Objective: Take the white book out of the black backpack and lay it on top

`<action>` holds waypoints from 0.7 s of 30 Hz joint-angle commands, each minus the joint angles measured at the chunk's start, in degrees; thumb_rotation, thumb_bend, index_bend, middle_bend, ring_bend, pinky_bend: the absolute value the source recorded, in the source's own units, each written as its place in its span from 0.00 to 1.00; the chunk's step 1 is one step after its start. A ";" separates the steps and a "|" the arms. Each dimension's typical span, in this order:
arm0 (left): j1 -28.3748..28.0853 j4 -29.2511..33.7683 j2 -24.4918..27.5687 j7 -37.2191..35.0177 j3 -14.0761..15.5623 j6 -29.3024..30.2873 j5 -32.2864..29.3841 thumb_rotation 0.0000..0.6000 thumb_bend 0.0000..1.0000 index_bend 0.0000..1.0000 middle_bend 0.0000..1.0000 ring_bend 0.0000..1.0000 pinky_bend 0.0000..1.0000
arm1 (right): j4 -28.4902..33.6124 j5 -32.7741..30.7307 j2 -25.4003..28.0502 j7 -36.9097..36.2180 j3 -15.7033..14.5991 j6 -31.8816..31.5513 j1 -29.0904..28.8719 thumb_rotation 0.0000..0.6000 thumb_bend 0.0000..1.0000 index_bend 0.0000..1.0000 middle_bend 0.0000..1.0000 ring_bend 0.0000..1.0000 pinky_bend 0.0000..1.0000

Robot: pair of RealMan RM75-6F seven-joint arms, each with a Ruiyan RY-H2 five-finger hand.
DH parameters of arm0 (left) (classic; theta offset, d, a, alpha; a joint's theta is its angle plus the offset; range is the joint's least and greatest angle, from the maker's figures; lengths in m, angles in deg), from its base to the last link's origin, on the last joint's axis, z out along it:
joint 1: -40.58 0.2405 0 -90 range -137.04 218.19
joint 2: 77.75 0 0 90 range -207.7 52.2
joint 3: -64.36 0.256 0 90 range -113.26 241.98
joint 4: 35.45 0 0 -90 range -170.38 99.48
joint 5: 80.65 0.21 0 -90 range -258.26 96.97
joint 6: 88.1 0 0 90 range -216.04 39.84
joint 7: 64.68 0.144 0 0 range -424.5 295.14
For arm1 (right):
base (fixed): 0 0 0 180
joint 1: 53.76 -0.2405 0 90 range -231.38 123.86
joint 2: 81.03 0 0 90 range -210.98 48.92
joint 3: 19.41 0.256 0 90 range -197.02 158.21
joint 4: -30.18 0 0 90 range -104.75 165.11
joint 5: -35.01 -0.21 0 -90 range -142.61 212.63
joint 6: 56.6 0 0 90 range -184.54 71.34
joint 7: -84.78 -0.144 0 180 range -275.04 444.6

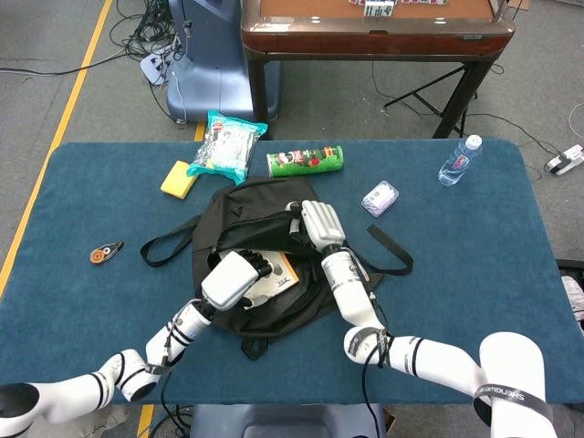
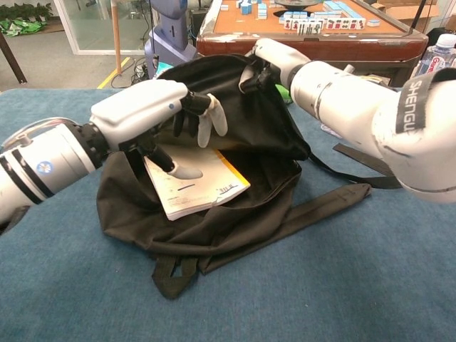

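The black backpack [image 1: 265, 306] [image 2: 214, 228] lies mid-table with its mouth open. The white book [image 1: 281, 274] [image 2: 203, 189] sticks partly out of the opening, its upper part hidden under the flap. My right hand [image 1: 315, 224] [image 2: 274, 60] grips the upper flap and holds it raised. My left hand [image 1: 237, 278] [image 2: 160, 117] hovers in the opening over the book, fingers apart. In the chest view its thumb [image 2: 182, 169] lies on the cover, and it does not hold the book.
Behind the backpack lie a yellow sponge [image 1: 179, 179], a snack bag [image 1: 224, 146] and a green chip can [image 1: 305, 161]. A small white pack [image 1: 380, 197] and a water bottle [image 1: 459, 161] sit to the right. A small orange tool [image 1: 106, 251] lies left.
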 commanded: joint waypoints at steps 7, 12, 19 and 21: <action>-1.45 -6.88 -7.16 5.13 0.29 -0.47 -3.95 1.00 0.11 0.46 0.53 0.48 0.53 | -0.22 -0.25 0.01 0.13 -0.78 -0.47 -0.14 1.00 0.89 0.68 0.47 0.38 0.46; -0.56 -4.62 -6.83 8.35 2.38 -1.38 -4.97 1.00 0.11 0.36 0.48 0.46 0.53 | -1.42 -0.62 0.11 -0.30 -0.64 -0.68 -0.12 1.00 0.89 0.68 0.47 0.38 0.46; 1.25 -1.94 -6.49 12.34 4.43 -0.32 -5.65 1.00 0.11 0.26 0.41 0.39 0.47 | -5.33 -2.84 -1.23 -0.92 0.05 0.22 -0.82 1.00 0.89 0.68 0.46 0.38 0.46; 1.85 -1.72 -6.75 12.80 4.78 -0.24 -6.29 1.00 0.11 0.25 0.41 0.39 0.47 | -7.04 -3.41 -2.04 -0.71 0.08 0.15 -1.15 1.00 0.89 0.68 0.46 0.38 0.46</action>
